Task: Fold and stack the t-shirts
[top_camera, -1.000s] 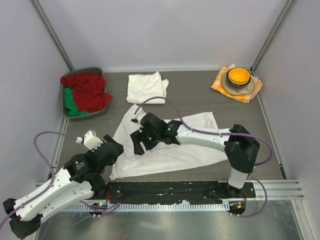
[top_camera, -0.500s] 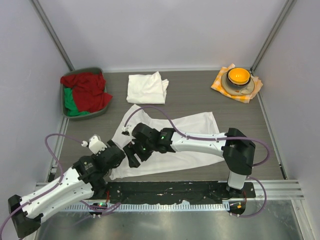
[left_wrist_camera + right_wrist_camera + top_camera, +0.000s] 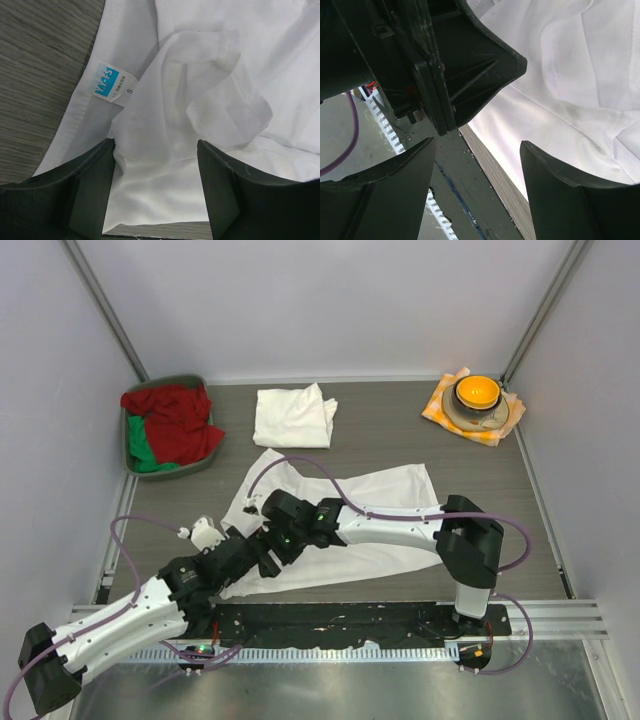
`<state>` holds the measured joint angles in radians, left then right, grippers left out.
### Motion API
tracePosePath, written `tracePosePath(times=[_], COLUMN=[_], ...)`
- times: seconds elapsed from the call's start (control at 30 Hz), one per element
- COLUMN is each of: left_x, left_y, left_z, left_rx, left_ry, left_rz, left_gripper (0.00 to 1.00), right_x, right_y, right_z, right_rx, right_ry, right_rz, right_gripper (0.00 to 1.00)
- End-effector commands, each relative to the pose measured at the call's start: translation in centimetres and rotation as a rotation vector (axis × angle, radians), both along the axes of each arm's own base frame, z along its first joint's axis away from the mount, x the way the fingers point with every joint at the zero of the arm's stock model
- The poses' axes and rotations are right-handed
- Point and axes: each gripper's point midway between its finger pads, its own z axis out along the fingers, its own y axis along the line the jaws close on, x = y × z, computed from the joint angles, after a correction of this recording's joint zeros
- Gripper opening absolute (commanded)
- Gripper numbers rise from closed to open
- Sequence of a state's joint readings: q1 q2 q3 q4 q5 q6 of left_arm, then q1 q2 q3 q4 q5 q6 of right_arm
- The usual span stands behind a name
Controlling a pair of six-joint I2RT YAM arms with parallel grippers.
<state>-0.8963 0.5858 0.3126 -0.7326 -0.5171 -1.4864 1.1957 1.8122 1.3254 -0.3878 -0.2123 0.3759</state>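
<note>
One white t-shirt (image 3: 385,502) lies spread and rumpled across the middle of the table; a second t-shirt (image 3: 293,416) sits folded at the back. My left gripper (image 3: 258,562) is at the spread shirt's near-left corner. In the left wrist view it (image 3: 156,150) is open, its fingers (image 3: 95,190) straddling loose cloth below the blue neck label (image 3: 106,82). My right gripper (image 3: 268,540) hovers just beside it, open (image 3: 477,150), nothing between its fingers; under it lie the shirt's edge (image 3: 555,115) and the table's front strip.
A grey bin (image 3: 196,382) at the back left holds red and green cloth. An orange bowl (image 3: 476,392) rests on a checked cloth at the back right. A black mat (image 3: 350,618) and a metal rail run along the near edge. The left gripper's body (image 3: 445,60) crowds the right wrist view.
The left arm has come down onto the shirt's near-left corner, its jaws narrowing slightly. The right gripper has slid left and nearer, ending close to the left one.
</note>
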Motion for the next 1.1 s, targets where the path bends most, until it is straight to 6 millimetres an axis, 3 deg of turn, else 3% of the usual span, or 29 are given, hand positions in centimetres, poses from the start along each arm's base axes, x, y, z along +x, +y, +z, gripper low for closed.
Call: tracePosePath(times=[0.0, 0.23, 0.57, 1.07], left_x=[0.0, -1.2, -2.4, -2.8], left_y=[-0.5, 1.1, 3.3, 3.8], left_z=[-0.2, -0.8, -0.7, -0.8], left_rx=[-0.052, -0.034, -0.028, -0.02], left_ry=[0.0, 0.029, 0.023, 0.03], left_rz=[0.02, 0.042, 0.08, 0.081], left_gripper=[0.69, 0.67, 0.64, 0.63], right_x=[-0.2, -0.4, 0.3, 5.9], right_y=[0.8, 1.1, 2.3, 1.4], right_z=[-0.7, -2.5, -3.3, -5.1], right_rx=[0.015, 0.004, 0.028, -0.013], right_ry=[0.007, 0.028, -0.003, -0.099], right_rz=[0.012, 0.026, 0.026, -0.134], right_gripper=[0.74, 0.74, 0.74, 0.72])
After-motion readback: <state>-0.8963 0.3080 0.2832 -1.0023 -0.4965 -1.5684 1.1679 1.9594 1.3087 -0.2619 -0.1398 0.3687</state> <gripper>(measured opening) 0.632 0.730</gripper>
